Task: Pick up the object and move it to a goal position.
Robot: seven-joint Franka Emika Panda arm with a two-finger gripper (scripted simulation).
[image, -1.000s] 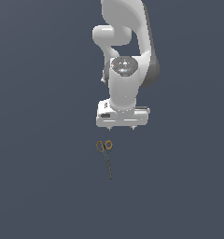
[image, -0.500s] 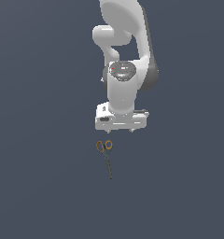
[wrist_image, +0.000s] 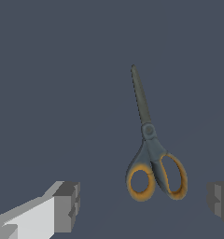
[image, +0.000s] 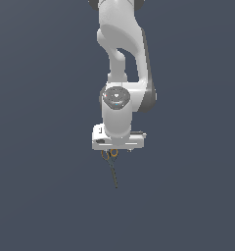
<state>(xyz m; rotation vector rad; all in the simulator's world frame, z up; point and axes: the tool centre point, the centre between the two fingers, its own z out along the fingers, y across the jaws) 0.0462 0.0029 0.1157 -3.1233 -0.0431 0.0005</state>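
While the white arm [image: 122,73] reaches down from the top of the exterior view, its gripper [image: 118,147] hangs low over the flat dark grey floor [image: 46,196], with the wide white hand body sitting just above the ring handles of the scissors [image: 112,166]. In that view the scissors lie on the floor directly under the hand, their two orange-yellow rings tucked close beneath its lower edge and the thin dark blades running away from the rings toward the bottom of the picture, closed together in one narrow line. The wrist view shows the scissors [wrist_image: 151,149] much more plainly: the blades are shut, grey-green, tapering to a point, joined at a small round pivot, and the two rings sit side by side at the handle end. The gripper [wrist_image: 144,205] stands spread wide, one grey finger pad [wrist_image: 67,207] on one side of the picture and the other only just showing at the opposite edge, with the ring handles lying in the span between them. Neither pad touches the scissors; bare floor shows on both sides of the handles. Nothing is held, and the scissors rest flat on the floor.
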